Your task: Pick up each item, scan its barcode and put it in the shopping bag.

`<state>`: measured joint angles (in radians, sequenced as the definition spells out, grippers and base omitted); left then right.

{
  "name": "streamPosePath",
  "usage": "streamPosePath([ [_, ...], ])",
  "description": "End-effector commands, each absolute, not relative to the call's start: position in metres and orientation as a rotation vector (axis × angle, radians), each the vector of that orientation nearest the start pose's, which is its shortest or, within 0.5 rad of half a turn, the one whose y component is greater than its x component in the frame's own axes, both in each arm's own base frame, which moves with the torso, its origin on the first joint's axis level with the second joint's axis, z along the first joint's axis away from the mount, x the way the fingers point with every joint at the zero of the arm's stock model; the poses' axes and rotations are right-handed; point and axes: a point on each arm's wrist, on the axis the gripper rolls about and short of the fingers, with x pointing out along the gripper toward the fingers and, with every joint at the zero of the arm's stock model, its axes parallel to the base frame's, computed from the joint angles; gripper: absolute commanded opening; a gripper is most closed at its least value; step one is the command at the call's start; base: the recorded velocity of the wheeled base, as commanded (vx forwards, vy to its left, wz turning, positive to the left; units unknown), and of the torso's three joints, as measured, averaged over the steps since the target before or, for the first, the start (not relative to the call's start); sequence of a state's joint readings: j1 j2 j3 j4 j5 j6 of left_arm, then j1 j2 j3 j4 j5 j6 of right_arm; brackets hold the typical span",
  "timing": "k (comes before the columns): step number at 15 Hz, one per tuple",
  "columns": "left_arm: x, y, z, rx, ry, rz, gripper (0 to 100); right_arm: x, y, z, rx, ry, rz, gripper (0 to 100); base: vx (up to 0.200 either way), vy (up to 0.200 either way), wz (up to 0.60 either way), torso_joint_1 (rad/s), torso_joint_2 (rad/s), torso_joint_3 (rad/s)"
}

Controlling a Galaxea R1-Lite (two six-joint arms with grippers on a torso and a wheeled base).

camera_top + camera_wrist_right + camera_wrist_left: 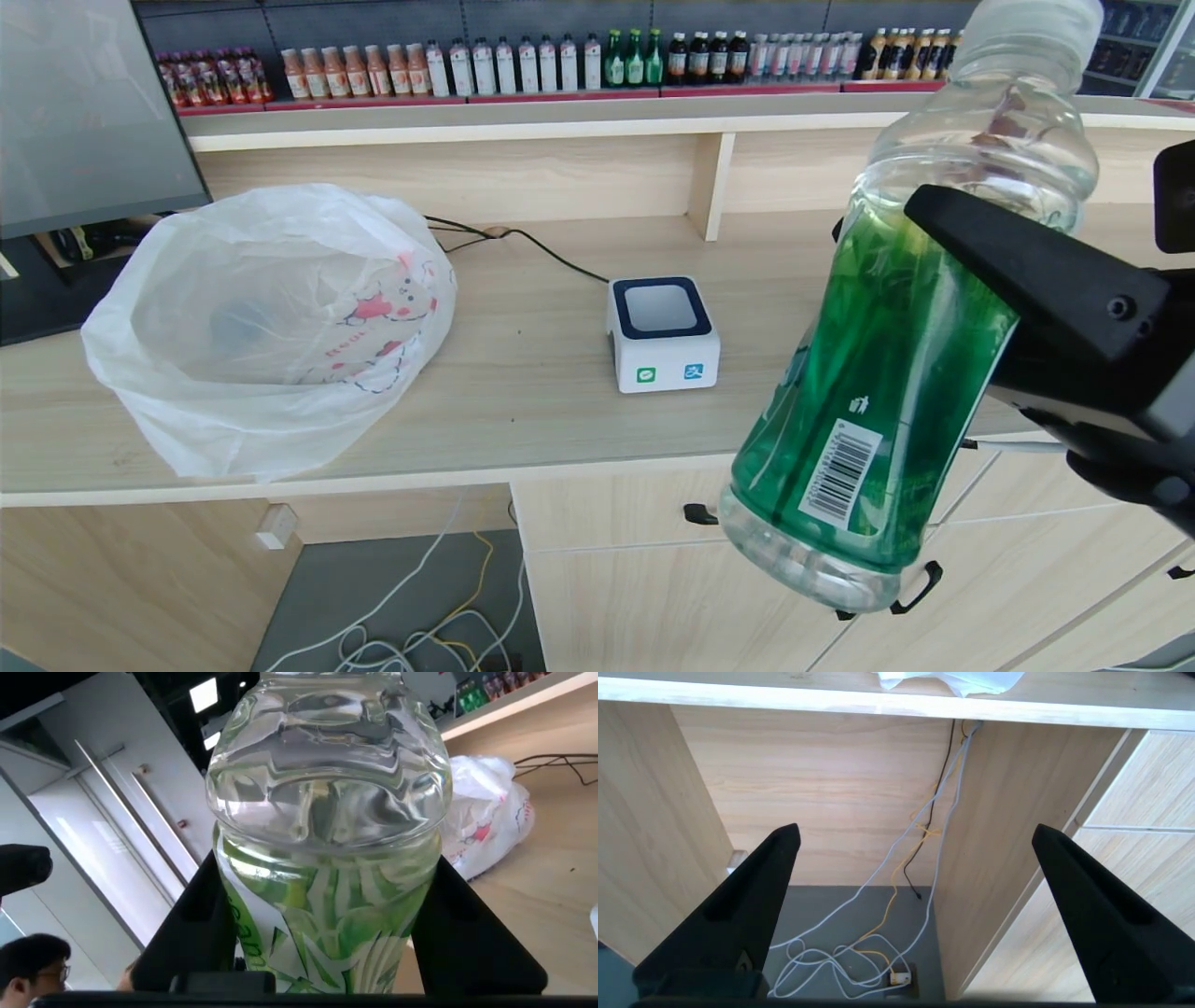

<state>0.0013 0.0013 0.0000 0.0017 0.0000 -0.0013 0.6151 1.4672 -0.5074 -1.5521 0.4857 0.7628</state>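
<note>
A clear bottle (pixel 896 355) with a green label and a white barcode hangs tilted, close to the head camera, at the right above the counter's front edge. My right gripper (pixel 943 280) is shut on the bottle (pixel 327 859) around its middle; its black fingers (pixel 215 915) flank the label. The white barcode scanner (pixel 663 333) sits mid-counter, left of the bottle. A white plastic shopping bag (pixel 271 317) stands open at the counter's left. My left gripper (pixel 915 915) is open in front of the counter, facing a recess with cables.
A black cable (pixel 541 247) runs from the scanner to the back of the counter (pixel 523 411). A dark monitor (pixel 89 103) stands at the far left. Drink bottles line the back shelf (pixel 560 65). Drawers with black handles (pixel 700 513) lie under the counter.
</note>
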Motion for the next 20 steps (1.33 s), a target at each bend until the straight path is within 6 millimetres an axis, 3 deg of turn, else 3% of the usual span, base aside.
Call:
streamPosePath([
  [1, -0.023, 0.000, 0.075, -0.002, 0.003, 0.002, 100, 0.171, 0.133, 0.254, 0.701, -0.181, 1.251, 0, 0.000, 0.000, 0.00, 0.000, 0.00, 0.000],
  [9, -0.023, 0.000, 0.075, -0.002, 0.003, 0.002, 100, 0.170, 0.133, 0.255, 0.656, -0.219, 1.244, 0, 0.000, 0.000, 0.00, 0.000, 0.00, 0.000],
  [13, -0.023, 0.000, 0.075, -0.002, 0.003, 0.002, 100, 0.181, 0.138, 0.241, 0.500, -0.258, 1.179, 0, 0.000, 0.000, 0.00, 0.000, 0.00, 0.000],
  [16, -0.023, 0.000, 0.075, -0.002, 0.003, 0.002, 100, 0.195, 0.126, 0.237, 0.398, -0.272, 1.042, 0, 0.000, 0.000, 0.00, 0.000, 0.00, 0.000],
  [20, -0.023, 0.000, 0.075, -0.002, 0.003, 0.002, 100, 0.187, 0.117, 0.261, 0.331, -0.307, 0.942, 0, 0.000, 0.000, 0.00, 0.000, 0.00, 0.000],
])
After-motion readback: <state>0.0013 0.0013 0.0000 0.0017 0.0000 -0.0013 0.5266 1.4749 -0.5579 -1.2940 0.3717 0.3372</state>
